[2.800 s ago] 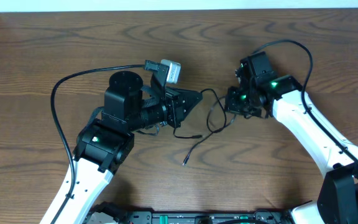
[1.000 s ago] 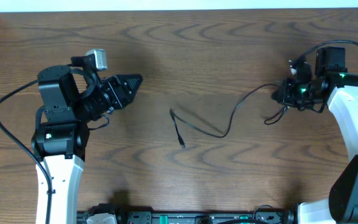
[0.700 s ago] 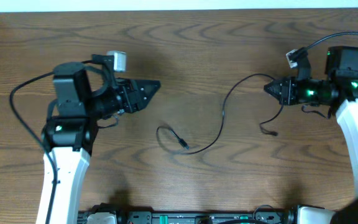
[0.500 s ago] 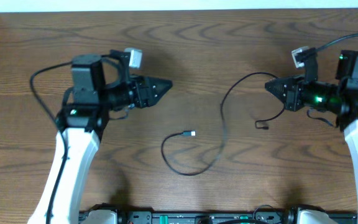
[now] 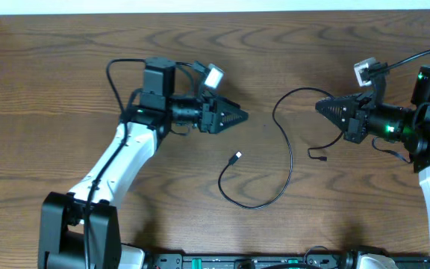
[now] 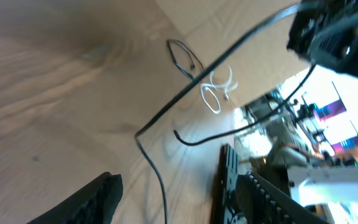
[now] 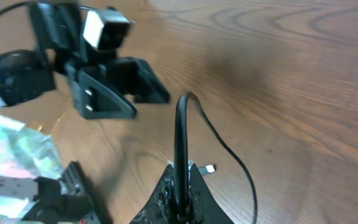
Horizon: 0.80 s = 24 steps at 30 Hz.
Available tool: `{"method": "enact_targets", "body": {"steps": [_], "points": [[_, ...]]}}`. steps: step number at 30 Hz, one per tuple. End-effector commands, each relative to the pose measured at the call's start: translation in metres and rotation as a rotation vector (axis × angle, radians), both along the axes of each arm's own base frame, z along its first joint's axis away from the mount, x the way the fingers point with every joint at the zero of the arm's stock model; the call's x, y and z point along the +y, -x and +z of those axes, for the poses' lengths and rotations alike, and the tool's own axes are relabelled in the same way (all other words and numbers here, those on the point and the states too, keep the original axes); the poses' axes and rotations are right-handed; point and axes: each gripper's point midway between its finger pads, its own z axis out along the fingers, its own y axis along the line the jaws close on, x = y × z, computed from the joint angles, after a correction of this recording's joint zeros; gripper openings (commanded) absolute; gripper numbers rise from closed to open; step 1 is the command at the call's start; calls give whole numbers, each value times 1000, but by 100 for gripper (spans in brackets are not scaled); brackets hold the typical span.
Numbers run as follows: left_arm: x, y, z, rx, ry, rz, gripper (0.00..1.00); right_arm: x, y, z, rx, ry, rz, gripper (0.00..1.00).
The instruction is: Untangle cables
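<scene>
Our right gripper (image 5: 321, 105) is pinched tight on one end of the black cord (image 5: 290, 161), probably to anchor it while the rest trails in a loose loop on the table (image 5: 200, 45) between the arms. The left gripper (image 5: 239, 116) hangs spread apart and empty near the plug end (image 5: 235, 157), looks like we're lining up for the cord's middle stretch.

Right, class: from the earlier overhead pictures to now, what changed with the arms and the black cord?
The left end effector left the middle, swung far left, then came back toward the centre, open and empty. The right end effector pulled away to the right, drawing the thin black cord out; its slack has curled into a loop. Unchanged: the right grip on that cord.
</scene>
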Motion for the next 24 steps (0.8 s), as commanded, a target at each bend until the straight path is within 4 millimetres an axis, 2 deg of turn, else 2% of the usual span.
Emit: {"method": "enact_targets", "body": {"steps": [1, 8, 13, 21, 22, 23, 24], "points": [[-13, 13, 4, -100, 27, -89, 64, 11, 11, 24, -71, -74, 85, 1], [-32, 19, 17, -234, 63, -147, 64, 20, 21, 37, -85, -152, 158, 1], [-47, 26, 27, -327, 94, -190, 64, 22, 24, 38, -77, -166, 171, 1], [-59, 29, 29, -373, 95, -199, 64, 29, 33, 46, -81, -213, 223, 1], [-59, 28, 28, -372, 93, -196, 63, 29, 34, 48, -83, -223, 233, 1], [-59, 28, 28, -372, 93, -195, 57, 29, 34, 48, -84, -223, 232, 1], [-59, 27, 28, -372, 90, -193, 45, 29, 34, 47, -84, -218, 228, 1]]}}
